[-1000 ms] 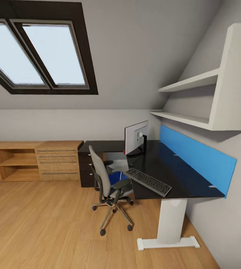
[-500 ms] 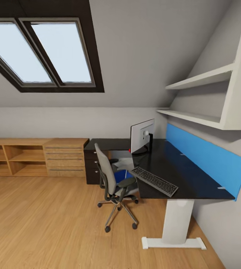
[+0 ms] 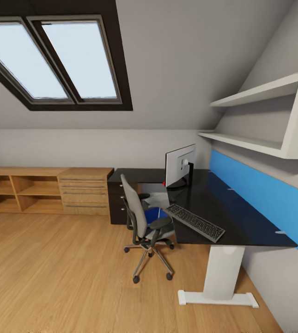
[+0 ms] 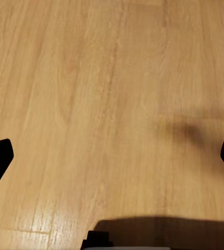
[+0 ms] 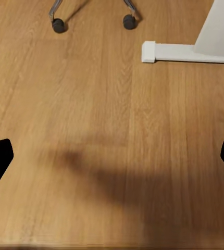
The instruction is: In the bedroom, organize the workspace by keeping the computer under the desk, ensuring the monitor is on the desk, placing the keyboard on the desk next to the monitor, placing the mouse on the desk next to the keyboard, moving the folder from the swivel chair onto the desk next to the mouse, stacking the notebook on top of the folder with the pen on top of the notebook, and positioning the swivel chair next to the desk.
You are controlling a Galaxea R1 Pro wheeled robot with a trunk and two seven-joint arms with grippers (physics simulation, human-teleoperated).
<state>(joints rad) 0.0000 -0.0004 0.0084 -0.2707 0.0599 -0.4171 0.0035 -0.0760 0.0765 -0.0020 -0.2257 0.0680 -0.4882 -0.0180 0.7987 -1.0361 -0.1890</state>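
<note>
The desk [image 3: 241, 222] with its glossy black top runs along the right wall. The monitor [image 3: 180, 165] stands on it at the far end, its grey back towards me. The dark keyboard [image 3: 196, 223] lies askew at the desk's near edge. The swivel chair [image 3: 139, 222] is tucked beside the desk, with the blue folder [image 3: 155, 214] on its seat. A light grey box, probably the computer [image 3: 157, 200], shows under the desk behind the chair. The mouse, notebook and pen are out of view. My left gripper [image 4: 112, 156] and right gripper [image 5: 112, 156] both hang open over the wood floor.
A low light-wood chest and shelf unit [image 3: 82, 189] lines the back wall, left of the dark desk drawers [image 3: 117, 203]. White wall shelves [image 3: 259, 92] and a blue panel [image 3: 264, 192] hang above the desk. The desk's white foot [image 5: 185, 52] and chair casters [image 5: 58, 25] are ahead.
The whole head picture has shifted: desk, chair and window now sit further right and a little higher, so the camera moved. The things themselves have not moved.
</note>
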